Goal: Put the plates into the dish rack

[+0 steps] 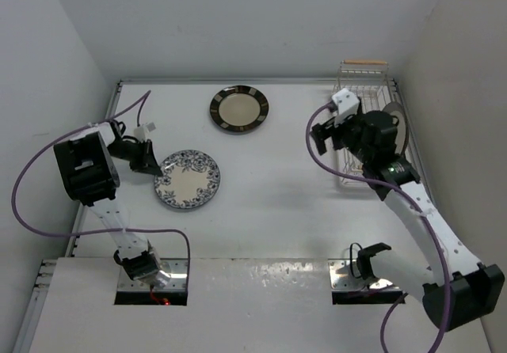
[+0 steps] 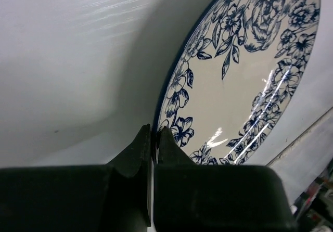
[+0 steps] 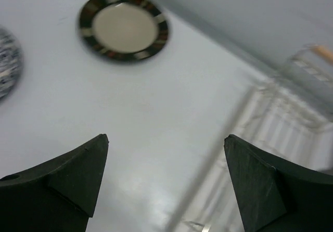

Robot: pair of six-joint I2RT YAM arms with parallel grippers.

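Note:
The white plate with the blue floral pattern (image 1: 188, 179) lies left of centre on the table. My left gripper (image 1: 150, 160) is at its left edge. In the left wrist view that gripper (image 2: 154, 137) is shut on the rim of the floral plate (image 2: 234, 86). The brown-rimmed plate (image 1: 239, 109) lies flat at the back middle and also shows in the right wrist view (image 3: 123, 26). The white wire dish rack (image 1: 371, 84) stands at the back right. The grey-rimmed plate (image 1: 402, 131) stands in it, partly hidden by my right arm. My right gripper (image 1: 323, 141) is open and empty, just left of the rack (image 3: 291, 117).
Walls close the table in on the left, back and right. The floral plate's edge shows at the far left of the right wrist view (image 3: 6, 60). A purple cable (image 1: 40, 163) loops beside the left arm.

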